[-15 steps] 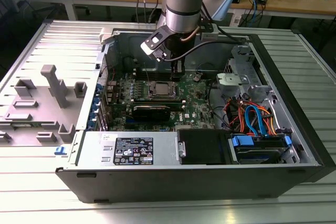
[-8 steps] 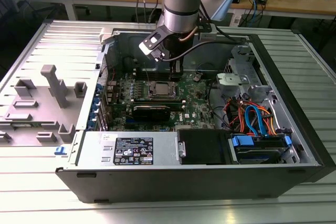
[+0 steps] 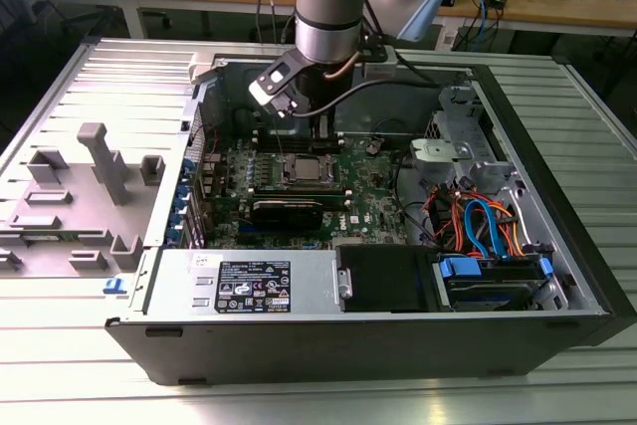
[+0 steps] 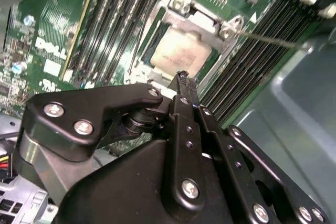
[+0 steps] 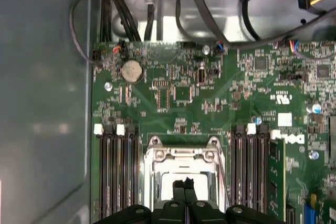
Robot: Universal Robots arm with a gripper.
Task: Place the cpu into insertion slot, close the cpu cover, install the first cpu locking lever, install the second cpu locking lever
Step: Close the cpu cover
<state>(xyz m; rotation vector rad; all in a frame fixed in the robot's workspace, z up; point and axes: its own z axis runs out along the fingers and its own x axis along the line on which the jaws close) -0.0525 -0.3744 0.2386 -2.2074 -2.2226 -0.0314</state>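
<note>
Because the chip (image 4: 178,51) lies flat in the socket (image 5: 148,171) with the cover plate (image 4: 202,22) down around it, its pale top showing through the plate's cut-out, I read the seating and the closing as done. I have the gripper (image 4: 185,78) poised right over one edge of that plate, fingers pinched together with nothing between them. That narrow tip suits pushing or hooking a thin part, I'd judge, more than carrying one. One lever (image 4: 268,39), a thin wire rod, runs out from a corner of the plate across the memory slots (image 5: 118,171). It looks unlatched to me, though its far end is too blurred to follow. Whether the fingertips touch the plate or hang just above it I cannot tell. In the exterior view the arm's wrist (image 3: 328,7) stands above the fingers, over the open computer case (image 3: 299,340).
</note>
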